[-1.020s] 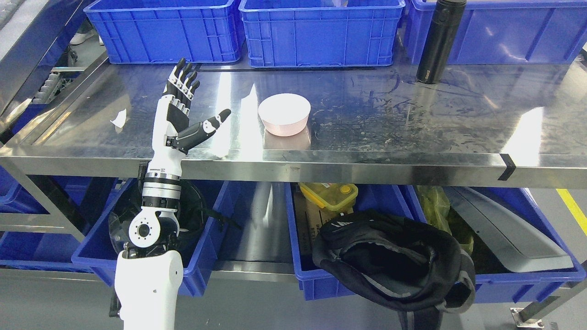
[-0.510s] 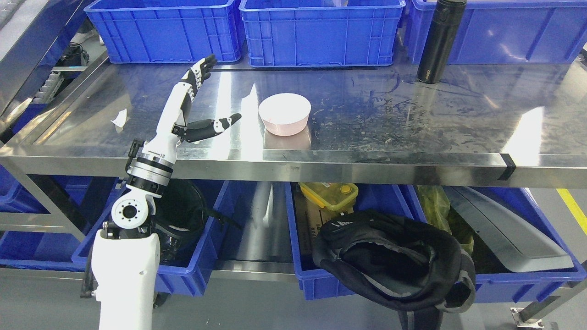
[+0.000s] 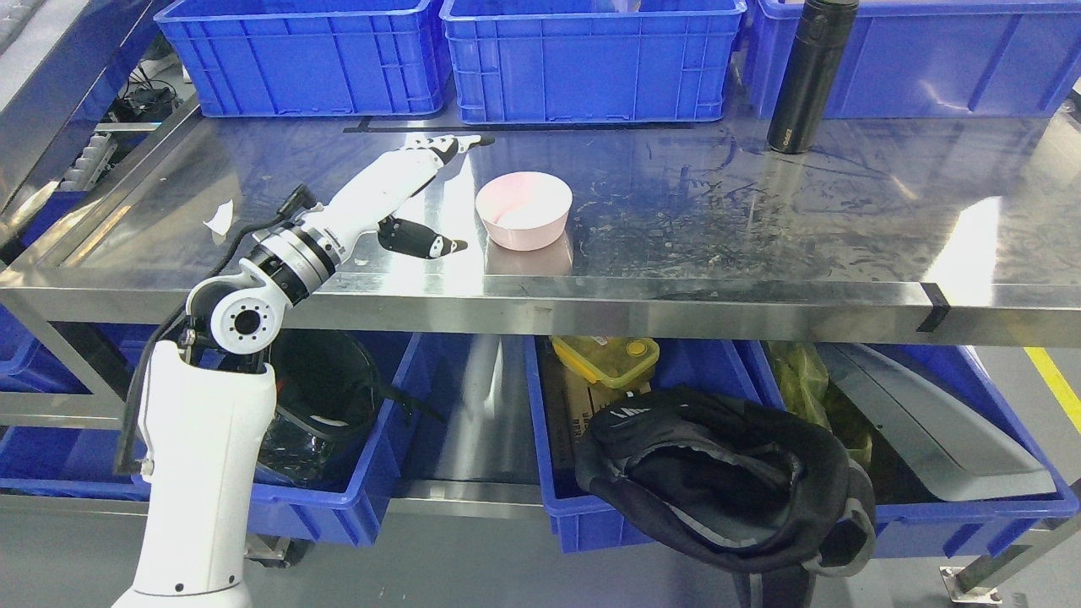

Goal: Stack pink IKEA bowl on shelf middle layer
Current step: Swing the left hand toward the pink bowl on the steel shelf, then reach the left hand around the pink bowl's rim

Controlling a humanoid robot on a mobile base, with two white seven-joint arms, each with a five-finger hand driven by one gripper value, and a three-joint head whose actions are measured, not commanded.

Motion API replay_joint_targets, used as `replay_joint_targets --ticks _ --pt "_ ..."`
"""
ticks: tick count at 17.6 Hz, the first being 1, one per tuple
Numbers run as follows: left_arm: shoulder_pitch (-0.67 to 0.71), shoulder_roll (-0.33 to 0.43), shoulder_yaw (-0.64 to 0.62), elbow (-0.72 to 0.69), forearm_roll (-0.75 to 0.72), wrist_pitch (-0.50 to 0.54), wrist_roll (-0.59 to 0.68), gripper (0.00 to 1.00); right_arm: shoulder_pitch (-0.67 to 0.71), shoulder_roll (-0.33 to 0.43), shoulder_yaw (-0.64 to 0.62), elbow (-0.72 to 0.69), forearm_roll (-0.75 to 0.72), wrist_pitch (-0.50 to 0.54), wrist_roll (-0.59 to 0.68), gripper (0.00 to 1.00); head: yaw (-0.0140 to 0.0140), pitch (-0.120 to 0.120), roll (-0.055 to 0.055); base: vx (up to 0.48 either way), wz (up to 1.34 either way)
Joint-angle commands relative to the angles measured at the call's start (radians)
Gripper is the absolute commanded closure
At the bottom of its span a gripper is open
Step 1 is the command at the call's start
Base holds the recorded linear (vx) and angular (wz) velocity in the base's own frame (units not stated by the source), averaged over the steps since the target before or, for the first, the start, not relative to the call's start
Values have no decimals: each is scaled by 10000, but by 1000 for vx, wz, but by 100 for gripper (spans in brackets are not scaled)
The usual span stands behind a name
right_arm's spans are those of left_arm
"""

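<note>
Left hand (image 3: pixel 405 190) now lies low over steel shelf (image 3: pixel 718 211), reaching toward pink bowl (image 3: pixel 524 209); half second earlier it stood upright, fingers pointing up. Fingers (image 3: pixel 452 145) stretched out, thumb apart, holding nothing (bowl not touched). Bowl unmoved, upright near front edge. Black bottle (image 3: pixel 809 74) at back carries small pale print, unreadable. Blue crates (image 3: pixel 591 59) behind.
</note>
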Motion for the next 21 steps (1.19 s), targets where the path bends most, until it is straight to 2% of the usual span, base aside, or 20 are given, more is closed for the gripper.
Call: replay_joint_targets --ticks 1,4,5,12,16,21 --pt "-651 203 -2157 -159 -2662 119 -695 4 153 -174 0 -175 -1 6 3 0 0 0 0 0 0" --pt "-789 -1297 -2435 71 -4240 747 -819 5 153 -174 15 -175 -1 6 3 0 0 0 0 0 0" --pt "-911 -1515 -2511 193 -4411 748 -820 5 153 -174 0 -175 -1 6 3 0 0 0 0 0 0" --pt "-1893 -1533 -2589 1236 -4826 794 -804 7 153 -174 0 -175 -1 6 3 0 0 0 0 0 0" --pt "-1864 -1563 -2604 1666 -5027 825 -835 0 153 -174 0 -175 -1 6 3 0 0 0 0 0 0" --pt "-1909 -1548 -2619 1882 -5363 1191 -835 1 153 -174 0 -175 -1 6 3 0 0 0 0 0 0"
